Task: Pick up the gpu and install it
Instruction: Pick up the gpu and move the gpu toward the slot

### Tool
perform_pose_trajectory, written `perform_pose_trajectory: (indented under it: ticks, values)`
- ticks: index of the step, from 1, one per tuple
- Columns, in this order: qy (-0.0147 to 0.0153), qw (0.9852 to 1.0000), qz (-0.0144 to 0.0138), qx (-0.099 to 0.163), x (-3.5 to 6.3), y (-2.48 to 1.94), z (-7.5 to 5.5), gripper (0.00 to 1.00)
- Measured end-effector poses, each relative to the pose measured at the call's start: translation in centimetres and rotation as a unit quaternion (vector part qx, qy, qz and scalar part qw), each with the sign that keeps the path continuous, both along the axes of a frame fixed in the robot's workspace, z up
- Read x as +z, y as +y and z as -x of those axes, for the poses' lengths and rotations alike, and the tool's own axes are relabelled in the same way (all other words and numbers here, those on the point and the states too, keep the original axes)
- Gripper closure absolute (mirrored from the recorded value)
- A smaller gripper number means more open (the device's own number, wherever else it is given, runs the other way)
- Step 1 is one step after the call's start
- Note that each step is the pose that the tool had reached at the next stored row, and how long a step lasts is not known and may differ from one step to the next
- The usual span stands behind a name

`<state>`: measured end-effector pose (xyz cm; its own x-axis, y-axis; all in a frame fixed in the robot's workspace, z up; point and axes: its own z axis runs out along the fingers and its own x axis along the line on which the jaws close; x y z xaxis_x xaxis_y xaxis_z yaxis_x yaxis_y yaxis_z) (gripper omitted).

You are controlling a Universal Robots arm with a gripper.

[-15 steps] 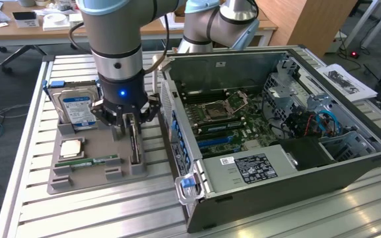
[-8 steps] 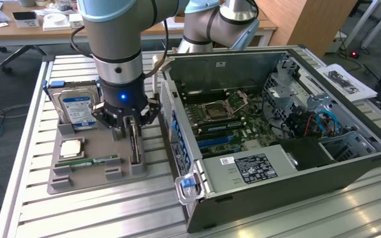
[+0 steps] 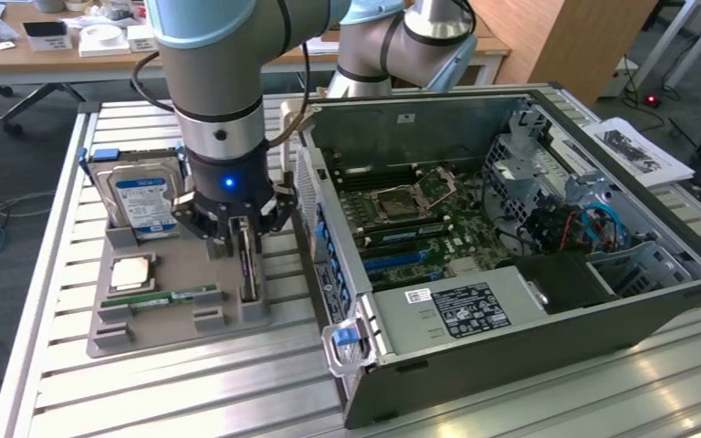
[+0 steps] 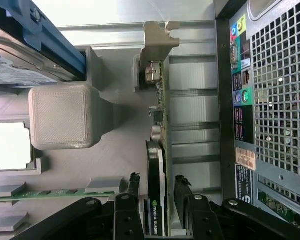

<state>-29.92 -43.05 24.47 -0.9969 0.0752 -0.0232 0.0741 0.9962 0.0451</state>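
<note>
The gpu stands on its edge in a slot at the exterior view's right end of the grey holder tray. It is a thin green card with a black cooler. My gripper hangs straight down over it. In the wrist view the gpu runs away from the camera to its silver end bracket. The gripper straddles the card's near end, with the black fingers on either side and small gaps to the card. It is open and holds nothing.
The tray also holds a hard drive, a processor chip and a memory stick. The open computer case lies close beside the tray, its rear panel near the gpu. A slatted metal table carries everything.
</note>
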Motion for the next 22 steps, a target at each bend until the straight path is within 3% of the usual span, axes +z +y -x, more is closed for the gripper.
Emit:
perform_pose_trajectory:
  ticks: [10, 22]
  values:
    - [0.0000, 1.0000, -0.0002, 0.000, -0.58, 0.42, 0.0, 0.58]
    - [0.0001, 1.0000, -0.0001, 0.000, -1.64, 0.50, 0.0, 0.58]
